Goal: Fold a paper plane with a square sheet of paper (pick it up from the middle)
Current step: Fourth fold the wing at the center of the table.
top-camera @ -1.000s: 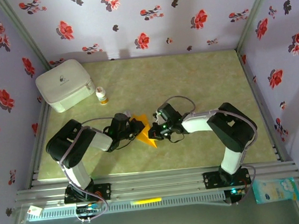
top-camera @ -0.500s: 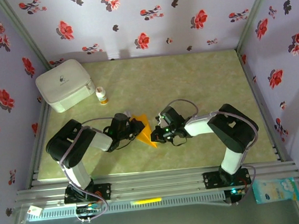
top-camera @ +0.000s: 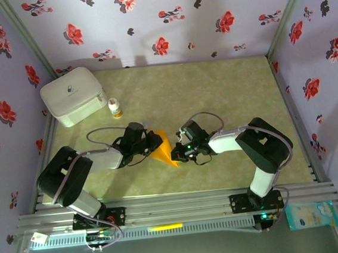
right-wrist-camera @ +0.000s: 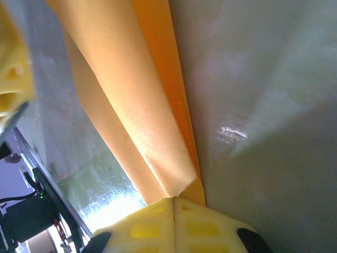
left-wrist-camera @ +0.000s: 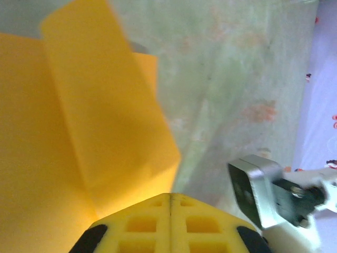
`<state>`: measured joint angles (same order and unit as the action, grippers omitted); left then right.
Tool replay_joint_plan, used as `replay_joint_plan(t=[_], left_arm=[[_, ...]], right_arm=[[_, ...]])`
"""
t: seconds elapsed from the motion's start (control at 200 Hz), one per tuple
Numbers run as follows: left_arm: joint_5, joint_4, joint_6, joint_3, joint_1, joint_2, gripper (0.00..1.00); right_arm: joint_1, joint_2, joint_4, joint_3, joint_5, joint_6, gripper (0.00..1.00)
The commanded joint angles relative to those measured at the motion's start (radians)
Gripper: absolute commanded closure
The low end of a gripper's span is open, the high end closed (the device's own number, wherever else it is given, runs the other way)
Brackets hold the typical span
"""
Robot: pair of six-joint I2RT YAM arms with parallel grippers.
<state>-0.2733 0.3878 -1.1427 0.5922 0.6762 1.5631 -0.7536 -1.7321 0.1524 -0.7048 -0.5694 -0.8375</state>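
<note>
The square sheet of paper (top-camera: 163, 149), bright orange and by now folded into a smaller angular shape of several layers, is sitting on the green table (top-camera: 225, 85) nearer to the arm bases than the small white bottle (top-camera: 115, 108) and off to that bottle's right, well apart from it. The left gripper (top-camera: 152, 143) is reaching in from the bottle's side of the paper, and the left wrist view is showing its yellow fingertips (left-wrist-camera: 171, 211) pressed together with the orange layers (left-wrist-camera: 79, 132) spreading out beneath them, so it is shut just above the paper, holding nothing. The right gripper (top-camera: 176, 151) is coming at the paper from the side away from the bottle, and in the right wrist view its yellow fingers (right-wrist-camera: 174, 216) are likewise closed tight, pinching the end of a long crease (right-wrist-camera: 142, 105) that is running away from them. The two grippers are facing each other with the paper between them. A part of the right arm's grey wrist hardware (left-wrist-camera: 260, 192) is appearing just beyond the paper in the left wrist view. A white case (top-camera: 73, 95) is standing just beside the bottle, on its far left.
</note>
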Motion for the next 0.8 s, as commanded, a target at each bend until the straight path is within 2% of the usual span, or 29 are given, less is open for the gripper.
replay_joint_plan(t=[0.0,0.3,0.55,0.795], left_arm=[[-0.018,-0.153,0.062,0.038,0.027,-0.013,0.99],[-0.075,-0.066,0.045,0.076,0.063,0.109,0.99],[0.043,-0.145,0.034,0.018,0.047,0.156,1.00],[0.040,-0.101,0.032,-0.017,0.040,0.204,1.00]], right_arm=[[-0.006,-0.013,-0.122,0.010,0.060,0.024,1.00],[-0.007,-0.011,-0.122,0.016,0.058,0.023,1.00],[-0.007,-0.005,-0.114,0.028,0.052,0.024,1.00],[-0.007,0.044,-0.102,0.010,0.017,0.016,0.98]])
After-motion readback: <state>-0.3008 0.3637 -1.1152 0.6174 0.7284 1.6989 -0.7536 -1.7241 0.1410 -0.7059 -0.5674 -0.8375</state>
